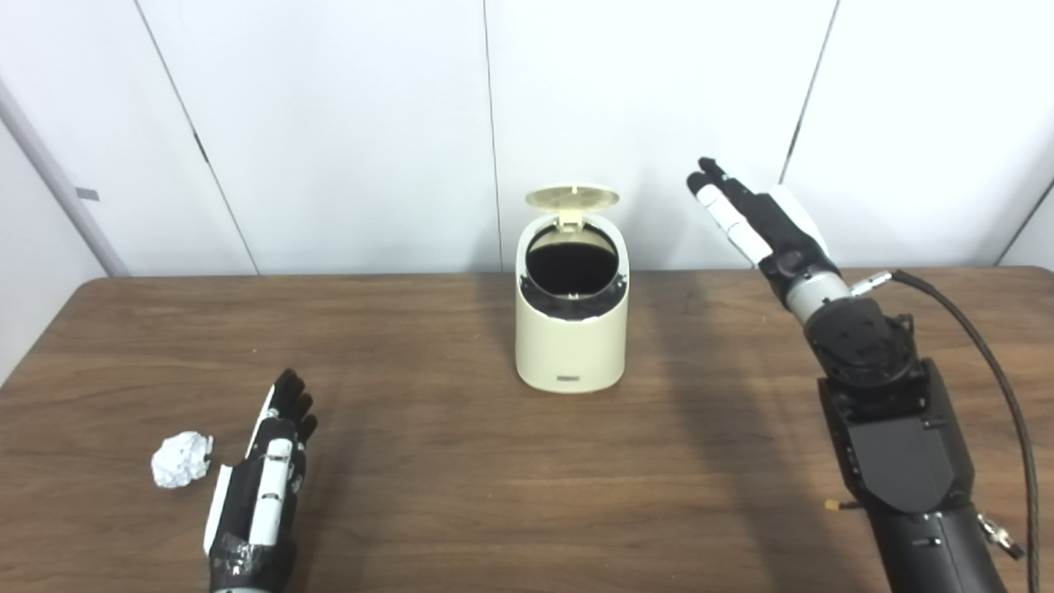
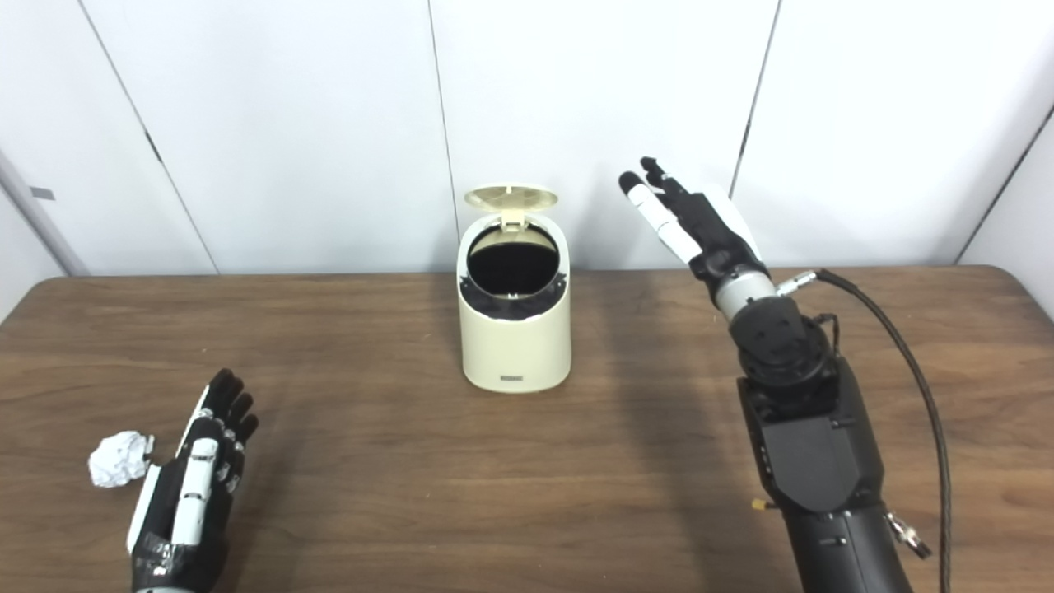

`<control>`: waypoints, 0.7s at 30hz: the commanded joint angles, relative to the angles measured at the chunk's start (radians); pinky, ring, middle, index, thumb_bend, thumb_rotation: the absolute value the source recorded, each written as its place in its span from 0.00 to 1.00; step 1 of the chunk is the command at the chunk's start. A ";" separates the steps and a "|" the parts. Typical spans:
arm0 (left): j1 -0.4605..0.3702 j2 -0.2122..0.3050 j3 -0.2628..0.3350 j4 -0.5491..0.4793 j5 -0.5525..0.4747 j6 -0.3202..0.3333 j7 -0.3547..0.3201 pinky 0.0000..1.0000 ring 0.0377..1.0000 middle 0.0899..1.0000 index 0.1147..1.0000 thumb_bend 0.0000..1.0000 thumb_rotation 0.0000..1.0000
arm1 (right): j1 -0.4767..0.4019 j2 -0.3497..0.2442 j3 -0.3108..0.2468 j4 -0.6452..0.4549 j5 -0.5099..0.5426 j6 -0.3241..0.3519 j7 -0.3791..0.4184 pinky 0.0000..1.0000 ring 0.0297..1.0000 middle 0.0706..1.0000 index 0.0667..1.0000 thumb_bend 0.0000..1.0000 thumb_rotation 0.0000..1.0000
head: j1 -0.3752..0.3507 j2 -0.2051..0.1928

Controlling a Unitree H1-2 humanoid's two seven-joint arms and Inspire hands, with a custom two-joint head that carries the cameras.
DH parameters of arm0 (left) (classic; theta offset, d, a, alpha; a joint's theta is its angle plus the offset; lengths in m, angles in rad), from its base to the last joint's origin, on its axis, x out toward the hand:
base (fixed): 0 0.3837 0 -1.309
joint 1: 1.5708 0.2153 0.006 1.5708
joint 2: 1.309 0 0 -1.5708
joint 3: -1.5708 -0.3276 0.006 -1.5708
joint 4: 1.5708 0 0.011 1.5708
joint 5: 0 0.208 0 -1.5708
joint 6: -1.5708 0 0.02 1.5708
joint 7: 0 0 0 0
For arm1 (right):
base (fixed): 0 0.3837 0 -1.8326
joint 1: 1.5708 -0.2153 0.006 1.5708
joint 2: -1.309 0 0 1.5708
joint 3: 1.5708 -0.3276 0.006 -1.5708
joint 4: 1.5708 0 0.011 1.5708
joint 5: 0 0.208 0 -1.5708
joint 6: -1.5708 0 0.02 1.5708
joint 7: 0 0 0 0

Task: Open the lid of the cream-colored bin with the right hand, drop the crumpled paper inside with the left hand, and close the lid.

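1. Bin (image 1: 571,329): cream, upright at mid-table (image 1: 461,494). Its lid (image 1: 572,198) stands raised on the rear hinge and the dark mouth is exposed, so I judge the opening step done.
2. My right hand (image 1: 745,216): raised to the right of the bin, clear of it, fingers extended and apart, holding nothing.
3. Paper (image 1: 181,459): a white crumpled ball on the table, well to the left of the bin and nearer me. It is not yet picked up.
4. My left hand (image 1: 268,473): low over the table just right of the paper, on the bin's side of it, fingers straight and empty. Whether its edge touches the paper I cannot tell.
5. Remaining, by my judgement: take up the paper with the left hand, carry it to the bin's mouth, release it, then lower the lid.
6. View differences: the right eye view shows the table's far right corner, which the left eye view crops; the left eye view shows the paper farther from the frame edge.
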 commanded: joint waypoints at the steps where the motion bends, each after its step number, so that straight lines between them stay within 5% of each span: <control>1: 0.023 -0.014 -0.015 0.037 -0.019 0.006 -0.012 1.00 1.00 1.00 1.00 0.32 0.82 | -0.021 0.000 -0.024 -0.046 0.049 -0.008 -0.012 0.98 0.98 0.98 0.96 0.46 1.00 | -0.002 0.000; 10: 0.014 -0.004 -0.012 0.042 -0.032 0.007 -0.018 1.00 1.00 1.00 1.00 0.31 0.82 | 0.067 -0.018 -0.031 -0.085 0.099 -0.054 -0.030 1.00 0.98 0.99 0.95 0.55 1.00 | -0.013 0.004; 21: 0.007 0.000 -0.005 0.039 -0.033 0.010 -0.023 1.00 1.00 1.00 1.00 0.31 0.83 | 0.154 -0.002 -0.044 -0.152 0.119 -0.027 -0.092 0.98 0.96 0.96 0.94 0.50 1.00 | -0.021 0.011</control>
